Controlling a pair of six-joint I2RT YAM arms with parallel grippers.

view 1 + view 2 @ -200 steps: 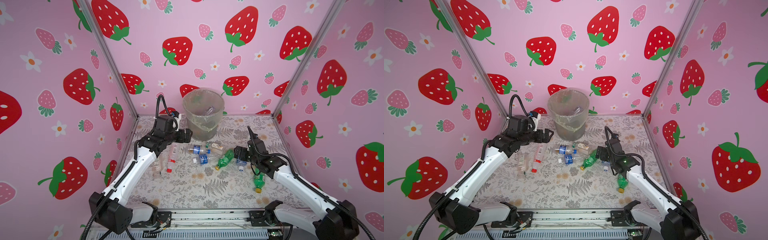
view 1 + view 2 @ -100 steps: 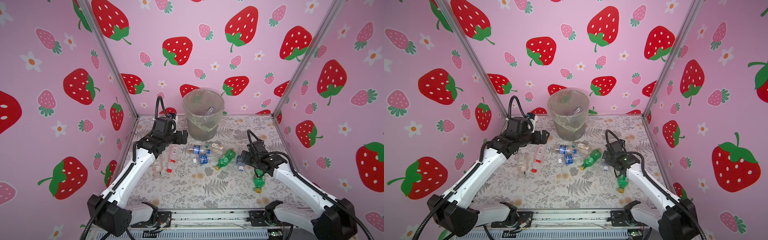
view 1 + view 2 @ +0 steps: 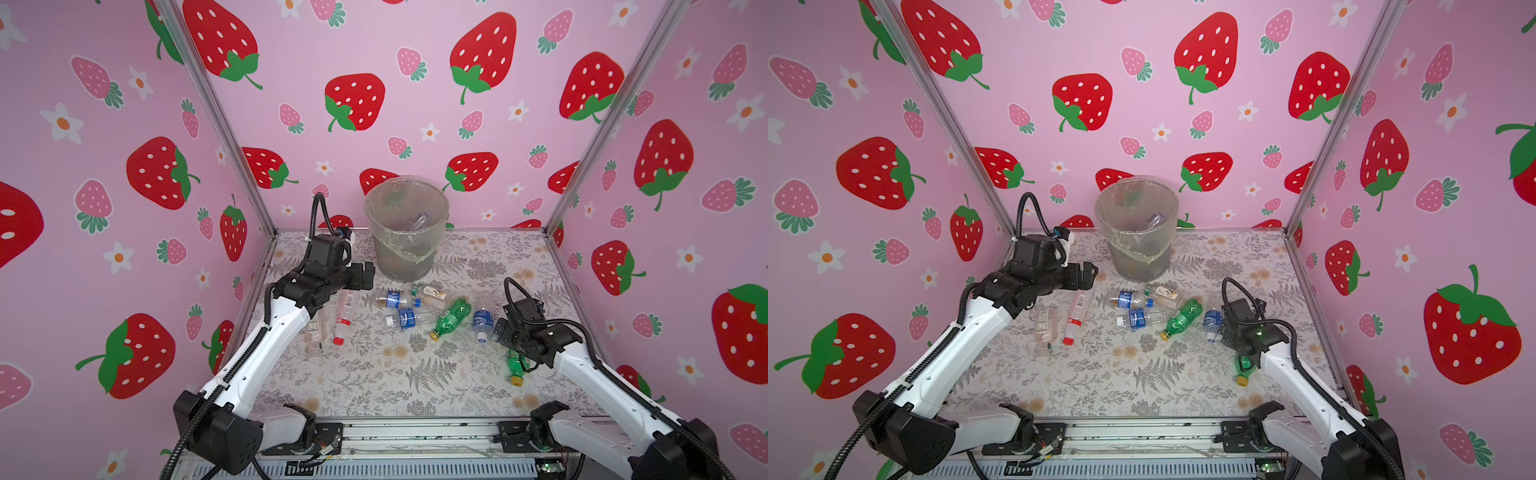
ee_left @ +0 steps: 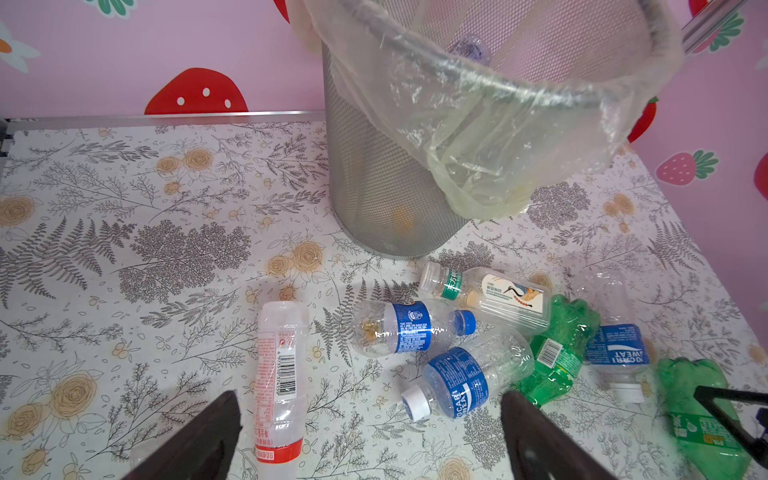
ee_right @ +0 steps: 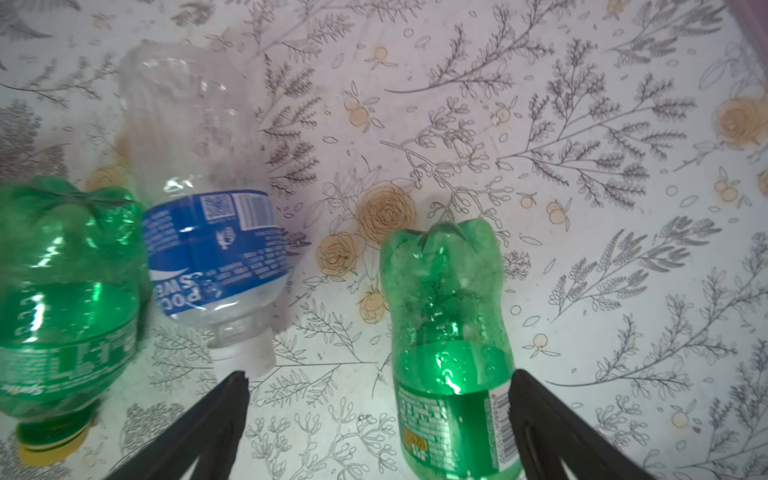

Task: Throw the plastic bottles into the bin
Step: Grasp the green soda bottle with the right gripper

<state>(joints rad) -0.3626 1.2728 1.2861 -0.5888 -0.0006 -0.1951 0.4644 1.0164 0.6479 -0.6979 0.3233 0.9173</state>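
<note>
At least 1 bottle (image 3: 417,220) is seen inside the bin (image 3: 399,266) at the centre of both top views; about 8 bottles (image 3: 405,318) are left lying on the table (image 3: 374,374) just below it. The left fingers (image 4: 208,436) are spread open and empty, the right fingers (image 5: 208,424) open above a green bottle (image 5: 449,332), not yet gripped.

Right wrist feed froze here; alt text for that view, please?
The right gripper is open, a green bottle lying on the floral table below its fingers, ungripped. Beside it lie a clear blue-labelled bottle and a second green bottle, yellow-capped.
</note>
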